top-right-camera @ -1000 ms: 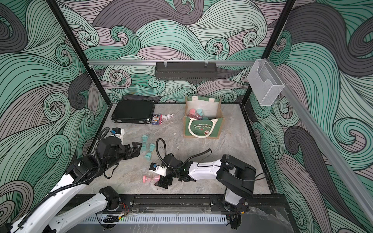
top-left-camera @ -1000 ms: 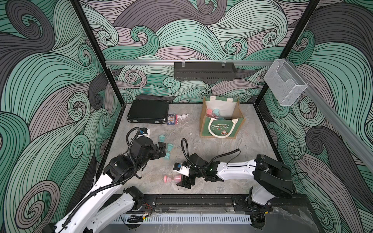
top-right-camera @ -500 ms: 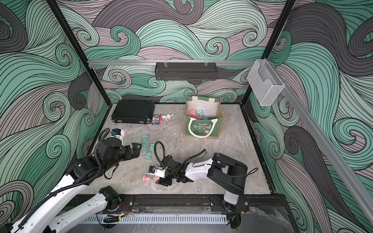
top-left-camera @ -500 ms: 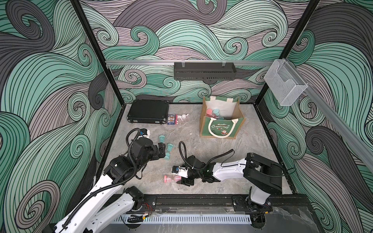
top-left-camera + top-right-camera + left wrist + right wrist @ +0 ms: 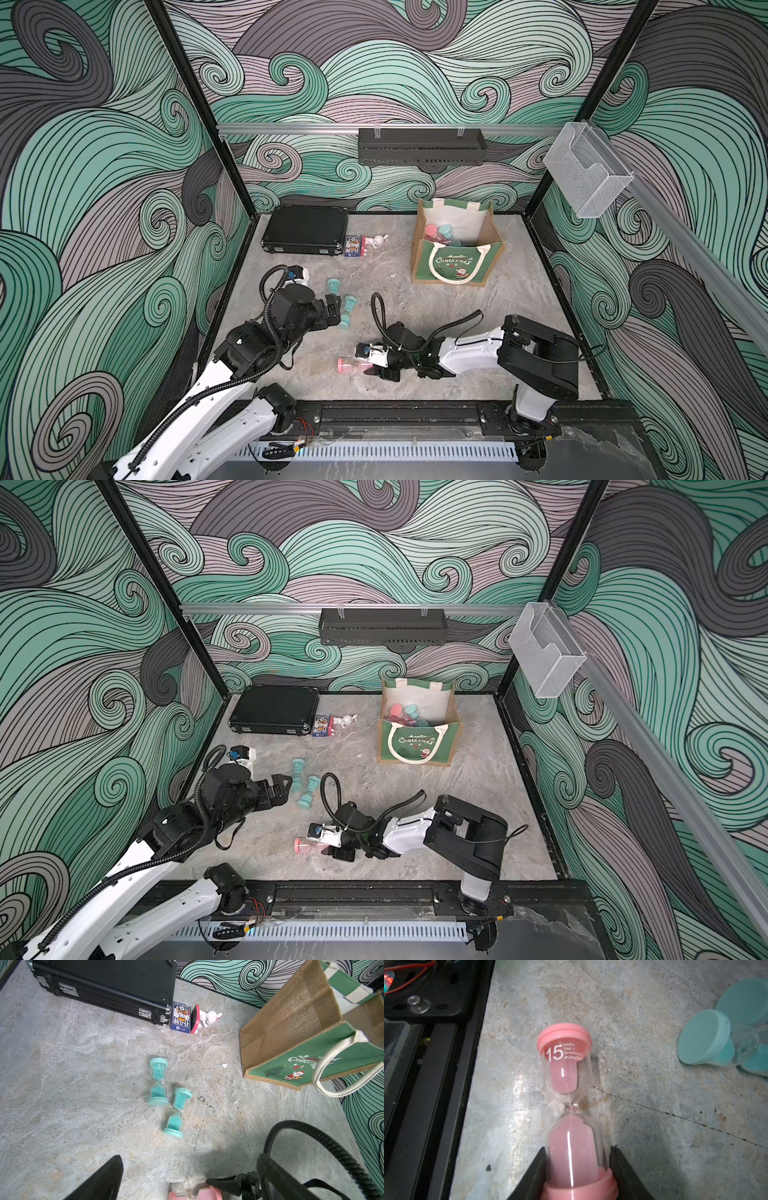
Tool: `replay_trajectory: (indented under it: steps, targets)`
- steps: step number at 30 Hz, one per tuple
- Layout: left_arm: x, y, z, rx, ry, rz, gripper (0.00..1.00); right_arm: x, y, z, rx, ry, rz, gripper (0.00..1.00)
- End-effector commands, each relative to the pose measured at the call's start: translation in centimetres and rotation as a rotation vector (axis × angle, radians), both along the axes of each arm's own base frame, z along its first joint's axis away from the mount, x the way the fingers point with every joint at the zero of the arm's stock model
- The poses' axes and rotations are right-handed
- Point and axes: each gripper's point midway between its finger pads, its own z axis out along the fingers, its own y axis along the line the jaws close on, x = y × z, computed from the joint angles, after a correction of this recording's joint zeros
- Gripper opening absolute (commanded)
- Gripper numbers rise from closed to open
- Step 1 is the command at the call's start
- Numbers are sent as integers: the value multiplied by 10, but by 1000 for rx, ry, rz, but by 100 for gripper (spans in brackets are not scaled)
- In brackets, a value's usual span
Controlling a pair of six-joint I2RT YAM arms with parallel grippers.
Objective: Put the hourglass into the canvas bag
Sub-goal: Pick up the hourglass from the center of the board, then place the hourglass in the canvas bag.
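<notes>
my right gripper (image 5: 577,1149) is clamped on one bulb of the pink hourglass (image 5: 565,1076), which lies on its side well apart from the canvas bag (image 5: 455,266). its long axis runs straight out from the fingers, away from the bag. my left gripper (image 5: 333,309) hangs spread and empty.

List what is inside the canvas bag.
In the canvas bag: a pink-capped hourglass and a teal-capped hourglass against cream lining. The green front hides their lower ends and the bag's floor.
</notes>
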Motion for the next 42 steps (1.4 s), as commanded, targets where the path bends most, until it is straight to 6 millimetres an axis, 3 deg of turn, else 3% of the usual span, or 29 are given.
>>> replay_trajectory:
  steps: [1, 8, 17, 27, 37, 42]
  targets:
    - [3, 5, 5, 0, -19, 29, 98, 1, 4, 10, 30, -26, 8, 37]
    - [4, 5, 10, -13, -36, 32, 99, 4, 4, 34, 52, -38, 4, 30]
    - [10, 5, 42, -30, -122, 31, 99, 29, -11, 105, 157, -38, -118, 26]
    - [20, -3, 78, -38, -209, 3, 99, 87, -65, 206, 275, -43, -401, 21]
    - [37, -33, 91, -51, -217, -100, 99, 152, -128, 279, 296, -79, -701, 19]
    - [46, -52, 89, -67, -193, -160, 99, 187, -166, 297, 294, -83, -859, 18]
